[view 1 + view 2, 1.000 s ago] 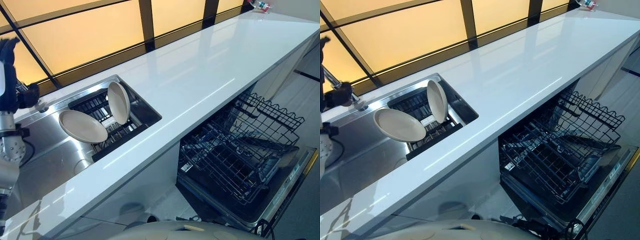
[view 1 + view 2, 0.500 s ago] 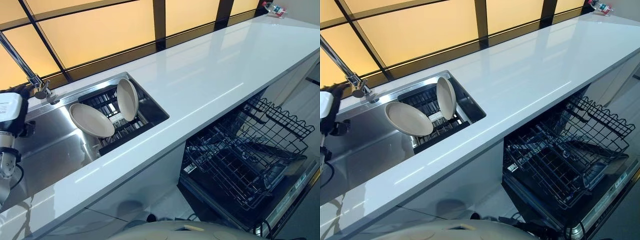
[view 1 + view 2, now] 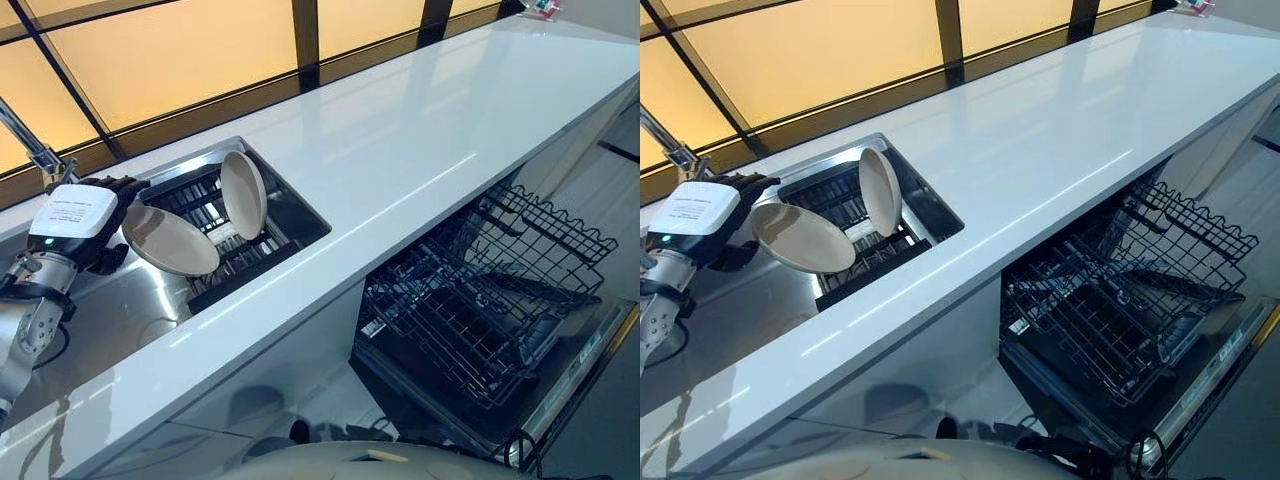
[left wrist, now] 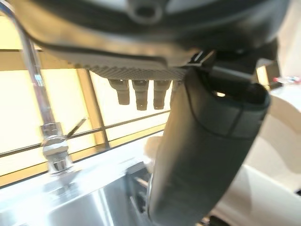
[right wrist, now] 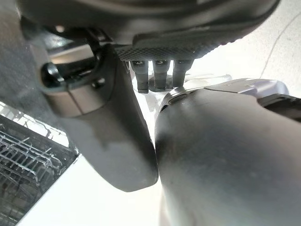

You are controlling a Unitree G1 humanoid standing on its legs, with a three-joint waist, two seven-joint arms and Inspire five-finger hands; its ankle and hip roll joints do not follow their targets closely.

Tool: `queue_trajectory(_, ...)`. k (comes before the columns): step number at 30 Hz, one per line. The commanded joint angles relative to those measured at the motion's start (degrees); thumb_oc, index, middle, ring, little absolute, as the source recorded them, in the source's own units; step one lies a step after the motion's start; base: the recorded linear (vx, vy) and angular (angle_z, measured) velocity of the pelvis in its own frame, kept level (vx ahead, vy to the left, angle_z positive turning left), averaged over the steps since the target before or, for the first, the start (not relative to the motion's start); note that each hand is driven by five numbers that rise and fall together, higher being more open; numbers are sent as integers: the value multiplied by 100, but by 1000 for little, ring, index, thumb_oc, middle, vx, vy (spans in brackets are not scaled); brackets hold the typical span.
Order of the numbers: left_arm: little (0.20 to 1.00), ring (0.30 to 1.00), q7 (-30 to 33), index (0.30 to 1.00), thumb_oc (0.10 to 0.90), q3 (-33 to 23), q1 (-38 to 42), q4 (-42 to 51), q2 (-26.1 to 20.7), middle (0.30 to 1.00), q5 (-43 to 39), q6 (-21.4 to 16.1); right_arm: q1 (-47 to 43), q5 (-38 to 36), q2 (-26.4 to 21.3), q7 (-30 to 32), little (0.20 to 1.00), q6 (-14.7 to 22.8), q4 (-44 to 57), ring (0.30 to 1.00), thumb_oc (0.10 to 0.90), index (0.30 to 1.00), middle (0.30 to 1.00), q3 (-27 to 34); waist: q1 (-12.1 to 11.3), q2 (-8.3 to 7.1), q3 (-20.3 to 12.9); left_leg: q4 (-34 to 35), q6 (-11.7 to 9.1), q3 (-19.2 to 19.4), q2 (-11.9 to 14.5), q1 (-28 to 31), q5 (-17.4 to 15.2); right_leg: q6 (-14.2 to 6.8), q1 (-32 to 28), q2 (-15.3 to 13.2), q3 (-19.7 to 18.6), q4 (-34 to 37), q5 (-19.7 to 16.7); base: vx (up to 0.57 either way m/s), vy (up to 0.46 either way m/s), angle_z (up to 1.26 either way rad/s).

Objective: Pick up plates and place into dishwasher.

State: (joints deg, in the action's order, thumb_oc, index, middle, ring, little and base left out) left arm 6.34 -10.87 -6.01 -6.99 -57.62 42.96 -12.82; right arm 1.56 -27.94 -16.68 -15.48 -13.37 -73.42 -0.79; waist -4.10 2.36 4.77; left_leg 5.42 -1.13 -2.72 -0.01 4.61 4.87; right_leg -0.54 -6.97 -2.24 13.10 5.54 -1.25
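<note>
Progress: we're judging the task barely started. Both plates are sitting in the black sink rack [image 3: 235, 262], centre-left of the head views. The tilted plate [image 3: 170, 240] is lying at a slant at the rack's left end; the upright plate [image 3: 243, 194] is standing on edge just right of it, and whether the two are touching we can't tell. The dishwasher rack [image 3: 480, 300], pulled out at lower right under the white counter [image 3: 420, 140], is looking bare of plates: no plate showing in it. So we're counting zero of two loaded; both the grasp and the carry are outstanding.

Left hand [image 3: 90, 215]: we're seeing it at the left edge of the head views, right at the tilted plate's left rim, below the faucet [image 3: 35, 150]. Contact looks near or just made, but we can't confirm a grip. In its wrist view the thumb [image 4: 202, 155] is hanging down large in the middle, and the fingers [image 4: 136, 96] are showing as short dark tips in a row above it, uncurled and well apart from the thumb. We're reading the hand as spread wide with nothing clamped; pale plate surface is showing beyond the thumb at the right side of that view.

Right hand [image 5: 122, 136]: we're seeing it in its own wrist view, fingertips [image 5: 160, 75] loose, gripping nothing, idle.

Next we're expecting the left hand to close on the tilted plate's rim.
</note>
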Motion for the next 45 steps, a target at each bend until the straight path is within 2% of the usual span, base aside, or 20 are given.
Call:
queue_trajectory(1, 900, 900, -298, 900, 800, -365, 985, 244, -761, 900, 285, -14, -99, 20, 90, -132, 900, -185, 19, 900, 800, 900, 900, -3, 127, 282, 50, -42, 326, 346, -501, 319, -932, -377, -26, 164, -167, -318, 531, -5, 41, -11)
queue_trajectory(4, 900, 900, -1336, 900, 800, -341, 1005, 303, -905, 900, 448, 19, -81, 1, 66, -127, 900, -206, 87, 900, 800, 900, 900, -12, 140, 308, 57, -42, 360, 259, -540, 311, -932, -404, 12, 168, -287, -322, 503, -9, 33, -15)
queue_trajectory(9, 900, 900, -2093, 900, 800, -430, 1077, 487, -1133, 900, 475, -58, -71, -70, 61, -126, 900, -312, 236, 900, 800, 900, 900, -45, 132, 320, 57, -42, 401, 148, -570, 310, -931, -428, 40, 159, -411, -340, 481, -6, 19, -11)
queue_trajectory(12, 900, 900, -2517, 900, 800, -432, 1216, 554, -1334, 900, 308, -160, -43, -792, 79, -177, 900, -265, 532, 900, 800, 900, 900, -15, 134, 334, 58, -42, 424, 103, -582, 315, -936, -451, 75, 132, -428, -430, 506, -8, 6, -9)
queue_trajectory(14, 900, 900, -2708, 900, 800, -437, 1244, 627, -1414, 900, 254, -174, 2, -1630, 146, -206, 900, -282, 1095, 900, 800, 900, 900, 17, 146, 341, 67, -42, 441, 92, -587, 321, -941, -471, 106, 106, -419, -502, 519, 0, 0, 0)
queue_trajectory(16, 900, 900, -2941, 900, 800, -462, 1259, 639, -1505, 900, 182, -205, 86, -2764, 322, -217, 900, -312, 1852, 900, 800, 900, 900, 57, 197, 356, 90, -42, 468, 110, -605, 332, -955, -509, 148, 76, -413, -554, 506, 0, 0, 0)
queue_trajectory(18, 900, 900, -3118, 900, 800, -465, 1306, 639, -1624, 900, 79, -205, 166, -3370, 467, -394, 900, -289, 2287, 900, 800, 900, 900, 60, 230, 370, 96, -42, 479, 144, -621, 338, -972, -552, 163, 48, -390, -548, 476, -14, 4, -2)
queue_trajectory(20, 900, 900, -3202, 900, 800, -482, 1373, 608, -1779, 900, -20, -186, 243, -3713, 580, -605, 900, -171, 2777, 900, 800, 900, 900, 8, 258, 392, 94, -42, 474, 210, -636, 322, -990, -609, 175, 7, -336, -496, 427, -38, 17, -12)
queue_trajectory(22, 900, 900, -3301, 900, 800, -510, 1411, 583, -1886, 900, -80, -178, 315, -3905, 672, -618, 900, -210, 3359, 900, 800, 900, 900, -90, 284, 402, 88, -42, 467, 257, -647, 306, -998, -648, 195, -19, -296, -452, 388, -42, 24, -19)
queue_trajectory(28, 900, 900, -3137, 900, 800, -638, 1174, 451, -2085, 900, -260, -196, 540, -4150, 760, -915, 900, -143, 4980, 900, 800, 900, 900, -659, 329, 409, 136, -42, 471, 403, -672, 276, -990, -769, 270, -121, -218, -400, 275, -49, 31, -16)
queue_trajectory(31, 900, 900, -2743, 900, 800, -732, 885, 353, -2037, 900, -182, -223, 603, -4198, 729, -1047, 900, -22, 5491, 900, 800, 900, 900, -882, 340, 407, 162, -42, 474, 451, -681, 262, -972, -806, 293, -156, -219, -380, 231, -37, 43, -3)
queue_trajectory(35, 900, 900, -1841, 900, 800, -804, 506, 252, -1802, 900, 90, -66, 648, -4212, 658, -969, 900, 148, 5866, 900, 800, 900, 900, -1143, 344, 392, 180, -42, 488, 512, -693, 232, -944, -831, 324, -191, -238, -347, 180, -27, 36, -11)
queue_trajectory(39, 900, 900, -1124, 900, 800, -899, 113, 207, -1530, 900, 352, -6, 682, -4589, 660, -900, 900, 12, 5923, 900, 800, 900, 900, -1206, 327, 364, 200, -42, 495, 587, -680, 210, -916, -827, 340, -207, -231, -342, 154, -9, 21, -19)
queue_trajectory(45, 900, 900, -848, 900, 800, -834, -300, 438, -1063, 900, 651, 263, 709, -4964, 582, -927, 900, 47, 6204, 900, 800, 900, 900, -1336, 289, 302, 238, -42, 510, 593, -669, 186, -897, -800, 317, -204, -219, -344, 179, -1, 2, -1)
